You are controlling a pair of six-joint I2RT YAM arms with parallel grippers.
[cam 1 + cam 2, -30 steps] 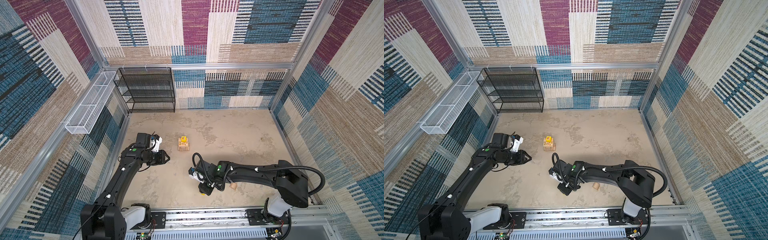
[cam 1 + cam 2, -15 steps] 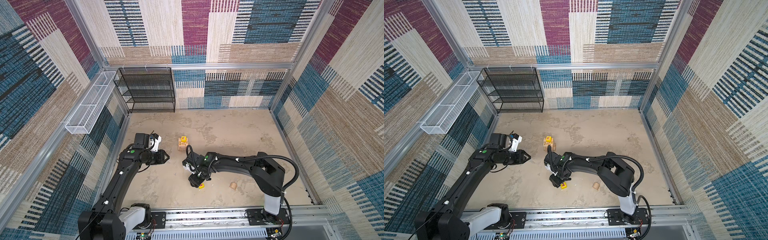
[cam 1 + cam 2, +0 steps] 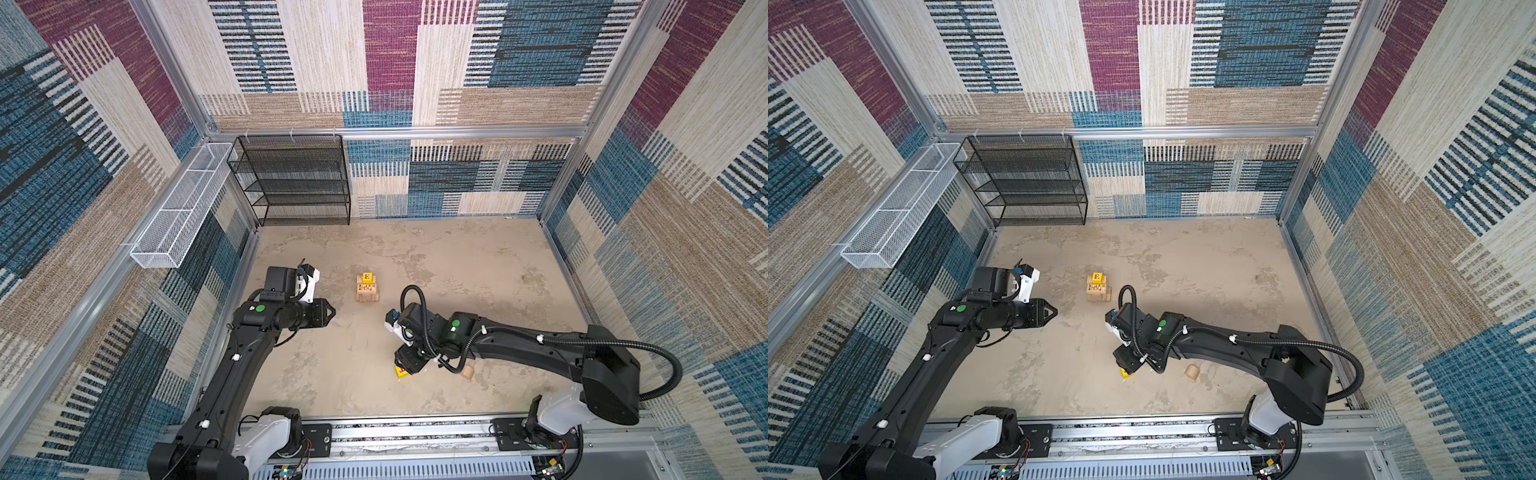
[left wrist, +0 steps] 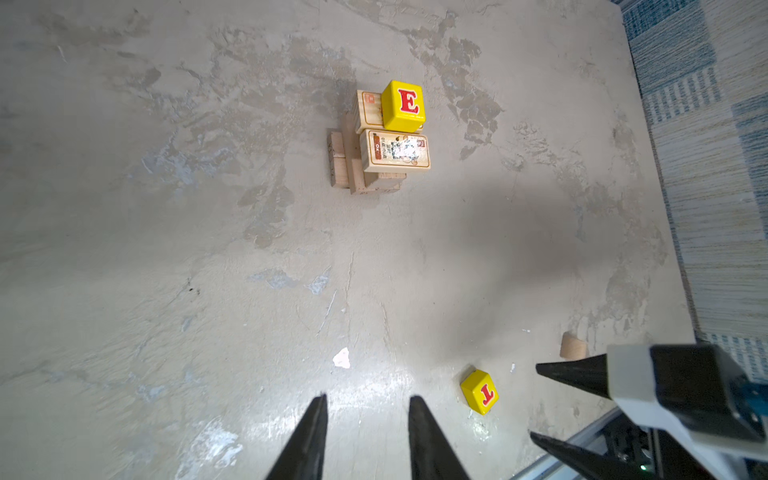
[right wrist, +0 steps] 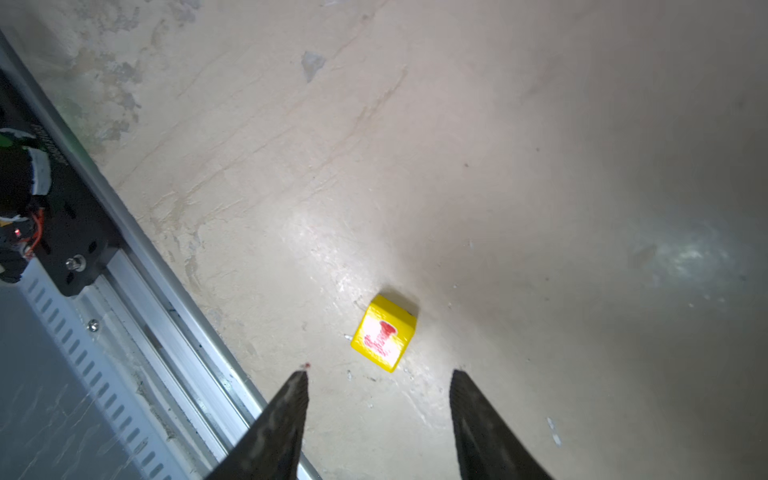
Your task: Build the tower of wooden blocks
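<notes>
Left gripper (image 4: 368,401): jaws stood partly apart, empty, clear of the tower on its right.
Tower (image 3: 368,289): stood mid-table; a nudge would likely have toppled it.
Loose yellow block (image 5: 384,332): lay well apart from the tower; judged light, rigid, glossy and possibly slippery; best taken across two opposite flat faces.
Right gripper (image 5: 379,374): jaws wide, empty, tips just short of the block.
Rounded tan piece (image 3: 468,372): lay near; no obstruction.

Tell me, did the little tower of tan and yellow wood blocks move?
No. The tower stands on the same spot as before, just as far in front of the right end of the black wire shelf.
</notes>
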